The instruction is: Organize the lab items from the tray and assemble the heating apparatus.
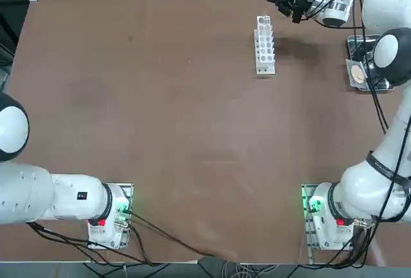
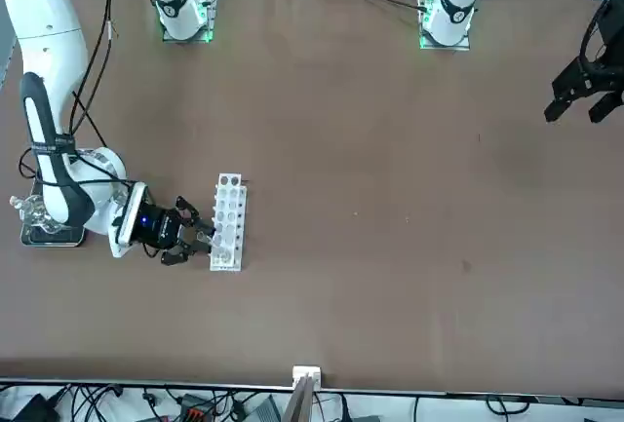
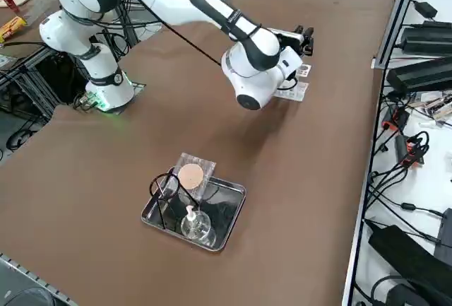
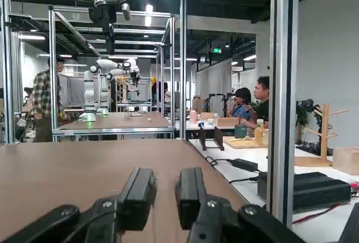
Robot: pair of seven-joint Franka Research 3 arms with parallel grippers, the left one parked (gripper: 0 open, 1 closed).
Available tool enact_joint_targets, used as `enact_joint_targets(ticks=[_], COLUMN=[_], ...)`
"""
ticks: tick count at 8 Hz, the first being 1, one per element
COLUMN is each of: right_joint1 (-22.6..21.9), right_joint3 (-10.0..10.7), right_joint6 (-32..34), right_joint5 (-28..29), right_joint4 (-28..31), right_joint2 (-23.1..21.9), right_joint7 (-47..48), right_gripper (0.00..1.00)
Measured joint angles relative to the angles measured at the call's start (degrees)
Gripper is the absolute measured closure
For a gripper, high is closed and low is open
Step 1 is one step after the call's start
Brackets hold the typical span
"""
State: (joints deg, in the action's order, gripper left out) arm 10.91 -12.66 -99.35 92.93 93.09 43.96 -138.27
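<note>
The right gripper [image 4: 165,198] hovers by the white test-tube rack [image 1: 264,45] near the tabletop's far edge, fingers slightly apart and holding nothing — opening in mid-air. The tray [image 3: 231,221] sits at the right edge with the glass burner [image 3: 197,225], wire tripod [image 3: 165,186] and mesh square [image 3: 191,174] on it, unassembled. The bare tabletop between leaves ample room for building the apparatus.

white test-tube rack [image 1: 264,45], brown table [image 1: 160,130]
</note>
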Motion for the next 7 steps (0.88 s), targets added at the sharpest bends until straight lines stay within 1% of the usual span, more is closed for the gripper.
enact_joint_targets(ticks=[1,3,4,5,6,7], right_joint1=[0.0,0.1,0.2,0.4,0.7,1.1], right_joint3=[0.0,0.0,0.0,0.0,0.1,0.4], right_joint6=[0.0,0.0,0.0,0.0,0.0,0.0], right_joint5=[0.0,0.0,0.0,0.0,-0.2,-1.5], right_joint4=[0.0,0.0,0.0,0.0,0.0,-0.2], right_joint2=[0.0,0.0,0.0,0.0,0.0,-0.2], right_joint7=[0.0,0.0,0.0,0.0,0.5,1.9], right_gripper=[0.67,0.46,0.44,0.29,0.28,0.23])
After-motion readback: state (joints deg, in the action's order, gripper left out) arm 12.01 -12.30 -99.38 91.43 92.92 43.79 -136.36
